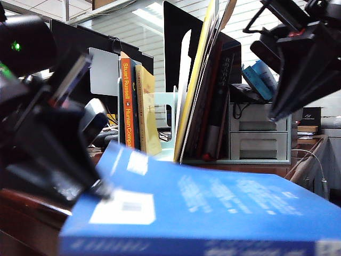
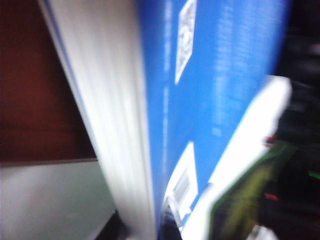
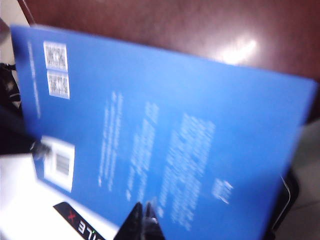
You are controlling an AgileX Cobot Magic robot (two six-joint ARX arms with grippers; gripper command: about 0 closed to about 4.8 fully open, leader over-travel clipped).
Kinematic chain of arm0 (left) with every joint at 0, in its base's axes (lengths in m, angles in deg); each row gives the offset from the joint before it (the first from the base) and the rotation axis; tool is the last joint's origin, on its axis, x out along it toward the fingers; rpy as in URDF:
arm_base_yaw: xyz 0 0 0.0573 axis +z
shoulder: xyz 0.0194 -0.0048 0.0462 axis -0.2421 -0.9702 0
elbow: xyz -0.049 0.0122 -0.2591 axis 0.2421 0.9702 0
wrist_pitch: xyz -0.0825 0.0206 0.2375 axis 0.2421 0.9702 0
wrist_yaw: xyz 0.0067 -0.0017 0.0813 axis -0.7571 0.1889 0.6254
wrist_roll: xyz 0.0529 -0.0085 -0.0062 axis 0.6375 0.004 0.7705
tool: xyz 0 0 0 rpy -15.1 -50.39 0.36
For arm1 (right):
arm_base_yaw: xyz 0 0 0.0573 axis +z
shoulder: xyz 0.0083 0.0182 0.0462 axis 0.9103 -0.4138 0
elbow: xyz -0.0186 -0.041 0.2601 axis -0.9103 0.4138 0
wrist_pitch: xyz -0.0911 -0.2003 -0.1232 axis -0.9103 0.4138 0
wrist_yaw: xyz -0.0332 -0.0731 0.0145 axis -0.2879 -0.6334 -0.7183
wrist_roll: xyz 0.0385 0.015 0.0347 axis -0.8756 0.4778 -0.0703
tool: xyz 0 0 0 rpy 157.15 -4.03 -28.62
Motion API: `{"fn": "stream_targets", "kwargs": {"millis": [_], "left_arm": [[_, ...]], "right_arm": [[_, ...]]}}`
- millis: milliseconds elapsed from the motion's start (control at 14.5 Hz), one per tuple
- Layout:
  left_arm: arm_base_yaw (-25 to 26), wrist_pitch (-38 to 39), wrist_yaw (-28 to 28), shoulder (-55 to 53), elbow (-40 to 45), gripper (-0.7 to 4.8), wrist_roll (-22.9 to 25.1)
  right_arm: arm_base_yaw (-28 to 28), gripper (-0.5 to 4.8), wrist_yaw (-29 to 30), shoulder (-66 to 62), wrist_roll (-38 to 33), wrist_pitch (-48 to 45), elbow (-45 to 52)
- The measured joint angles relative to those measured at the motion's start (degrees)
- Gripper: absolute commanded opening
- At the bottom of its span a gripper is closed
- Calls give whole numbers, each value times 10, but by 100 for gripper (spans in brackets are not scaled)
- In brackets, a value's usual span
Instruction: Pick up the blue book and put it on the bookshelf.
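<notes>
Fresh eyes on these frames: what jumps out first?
The blue book fills the foreground of the exterior view, its cover tilted. The left gripper sits at the book's left corner, apparently gripping it, though blur hides the contact. The right gripper hangs shut above the right side, holding nothing. Behind stands the mint bookshelf, already crowded with upright books.

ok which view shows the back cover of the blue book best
The right wrist view: the blue book nearly fills it, showing codes, barcode label and white text. The exterior view shows it blurred, tilted, cut off. The left wrist view shows a blurred strip beside the white pages.
</notes>
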Motion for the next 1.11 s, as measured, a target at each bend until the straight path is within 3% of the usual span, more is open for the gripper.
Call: {"fn": "stream_targets", "kwargs": {"millis": [138,207,277,346,415,622,830,1106], "left_arm": [[0,-46,-37,0,1,-7,-42],[0,-80,-50,2,1,-7,-80],[0,-107,-50,9,2,-7,-111],[0,-150,-53,21,2,-7,-150],[0,-182,-54,31,2,-7,-179],[3,-250,-44,51,2,-7,-231],[34,-254,-35,61,2,-7,-234],[91,-268,-28,89,2,-7,-239]], "right_arm": [[0,21,15,2,-3,-10,-1],[0,99,68,3,-4,-17,-1],[0,281,127,3,-4,-32,-1],[0,417,186,4,-18,-62,-1],[0,479,209,4,-46,-90,-2],[0,479,225,4,-178,-165,-10],[-8,479,224,20,-208,-171,-81],[-69,479,123,117,-232,-101,-146]]}}
